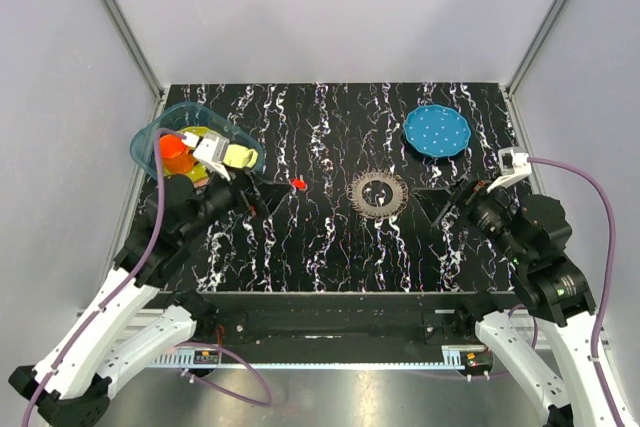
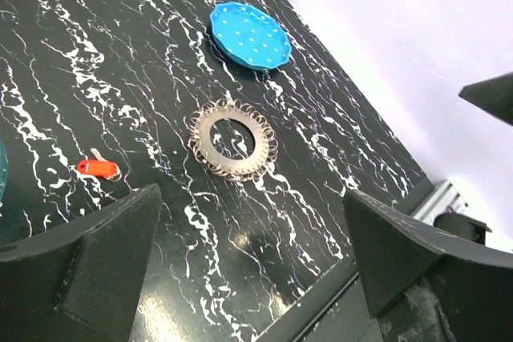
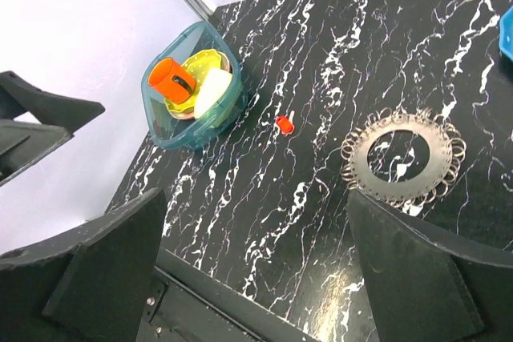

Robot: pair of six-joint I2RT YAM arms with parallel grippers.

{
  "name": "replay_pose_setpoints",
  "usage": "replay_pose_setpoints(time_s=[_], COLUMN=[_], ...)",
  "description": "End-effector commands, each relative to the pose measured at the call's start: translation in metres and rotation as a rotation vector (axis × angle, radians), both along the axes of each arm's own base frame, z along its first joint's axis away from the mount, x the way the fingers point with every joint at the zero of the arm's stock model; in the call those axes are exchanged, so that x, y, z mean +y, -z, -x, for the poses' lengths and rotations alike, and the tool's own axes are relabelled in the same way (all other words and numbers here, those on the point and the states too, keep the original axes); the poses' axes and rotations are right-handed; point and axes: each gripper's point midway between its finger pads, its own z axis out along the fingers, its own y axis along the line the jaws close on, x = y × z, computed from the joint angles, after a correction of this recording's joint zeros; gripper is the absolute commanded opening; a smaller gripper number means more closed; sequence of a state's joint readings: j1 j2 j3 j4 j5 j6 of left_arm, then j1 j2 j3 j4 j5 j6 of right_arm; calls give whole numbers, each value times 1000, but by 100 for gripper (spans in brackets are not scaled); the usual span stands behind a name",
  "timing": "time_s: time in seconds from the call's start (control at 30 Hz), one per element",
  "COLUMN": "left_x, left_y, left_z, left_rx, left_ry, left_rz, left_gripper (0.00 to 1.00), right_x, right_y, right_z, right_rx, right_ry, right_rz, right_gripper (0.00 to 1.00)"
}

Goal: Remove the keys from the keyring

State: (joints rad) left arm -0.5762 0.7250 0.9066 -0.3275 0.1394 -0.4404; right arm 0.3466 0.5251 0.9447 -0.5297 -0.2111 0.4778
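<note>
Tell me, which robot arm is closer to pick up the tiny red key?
Left. The tiny red key lies just beyond the open left gripper; the open right gripper is farther, with the silvery fringed metal keyring between.

Black white-veined marble tabletop [image 1: 330,247] enclosed by plain pale walls [image 1: 330,7] and aluminium posts [image 1: 118,17].

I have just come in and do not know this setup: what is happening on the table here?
The job is to take keys off a keyring. Right now nothing is held: the left gripper and the right gripper both stand open above the table. The keyring lies flat near the middle, and one small red key lies apart from it, toward the left gripper.
</note>
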Motion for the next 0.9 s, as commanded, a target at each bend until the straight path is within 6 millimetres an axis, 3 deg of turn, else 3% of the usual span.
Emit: replay_pose_setpoints(time_s=[0.0, 0.27, 0.87], left_x=[2, 15, 15], left_y=[-7, -4, -6], left_z=[21, 31, 33], left_rx=[-82, -108, -130], left_ry=[64, 31, 38], left_rz=[38, 62, 54], left_gripper=[99, 99, 99], right_x=[-2, 0, 0], right_y=[7, 12, 15], right_z=[13, 21, 18], right_rx=[44, 15, 38], right_ry=[5, -40, -34], right_rz=[-47, 0, -2], right_gripper=[100, 100, 100])
